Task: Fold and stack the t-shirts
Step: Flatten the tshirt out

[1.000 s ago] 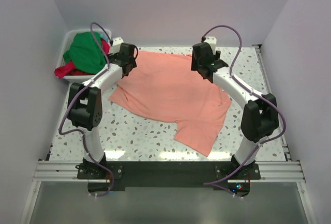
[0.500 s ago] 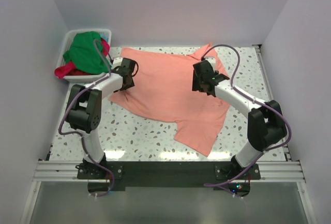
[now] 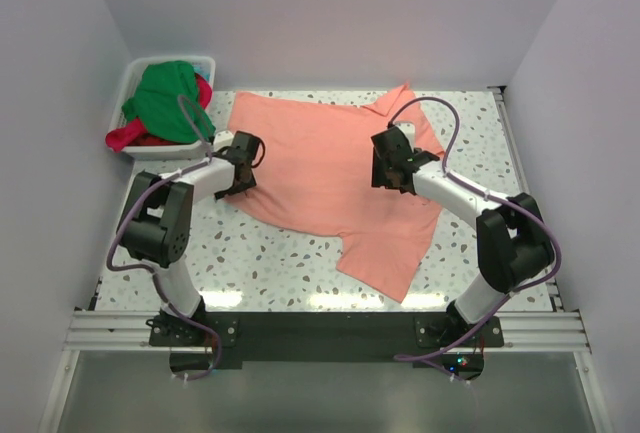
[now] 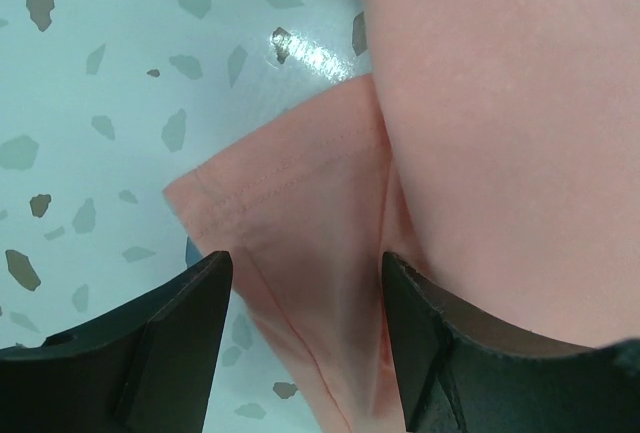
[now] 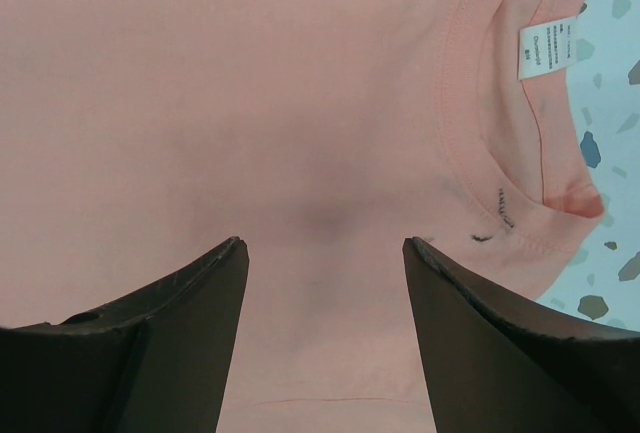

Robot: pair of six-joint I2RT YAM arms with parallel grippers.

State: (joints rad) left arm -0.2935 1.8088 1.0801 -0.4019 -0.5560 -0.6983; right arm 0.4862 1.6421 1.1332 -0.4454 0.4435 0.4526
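Note:
The salmon-pink t-shirt (image 3: pixel 320 168) lies spread flat on the speckled table (image 3: pixel 270 253). Its collar (image 5: pixel 520 183) and white label (image 5: pixel 548 48) are toward the far right. My left gripper (image 3: pixel 243 165) hovers open over the shirt's near left hem corner, which lies flat between the fingers (image 4: pixel 170 353). My right gripper (image 3: pixel 393 163) stands open over the shirt's chest, just beside the collar, with flat cloth below the gap (image 5: pixel 325 248). The green t-shirt (image 3: pixel 165 98) is piled on the red-magenta t-shirt (image 3: pixel 125 136) in the tub.
The white tub (image 3: pixel 140 65) sits at the far left corner against the wall. White walls close in the table on the left, back and right. Bare speckled tabletop shows in front of the shirt and at its left.
Both arms have drawn back from the far edge toward the shirt's middle, uncovering the far side and sleeve. The left hem corner has shifted inward, and both pairs of jaws have narrowed.

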